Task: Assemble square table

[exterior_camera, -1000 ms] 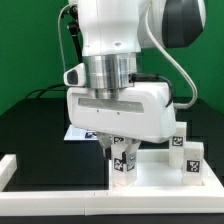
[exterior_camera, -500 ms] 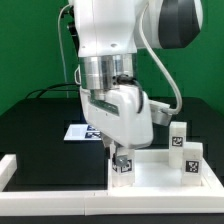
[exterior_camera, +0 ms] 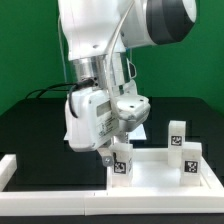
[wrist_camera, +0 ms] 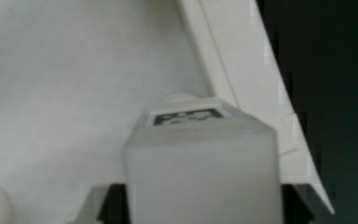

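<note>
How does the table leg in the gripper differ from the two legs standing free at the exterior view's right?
The gripped leg is clamped by the gripper; the free legs are untouched. The gripped leg stands at the table top's near corner on the exterior view's left; the free legs stand toward the right. All are white, upright, with black-and-white tags.

Over the interval the gripper [exterior_camera: 116, 156], clamped on a leg [exterior_camera: 121, 162] at the near corner of the square top [exterior_camera: 160, 170], has rotated about its vertical axis (body now angled), the marker board now hidden behind it.
</note>
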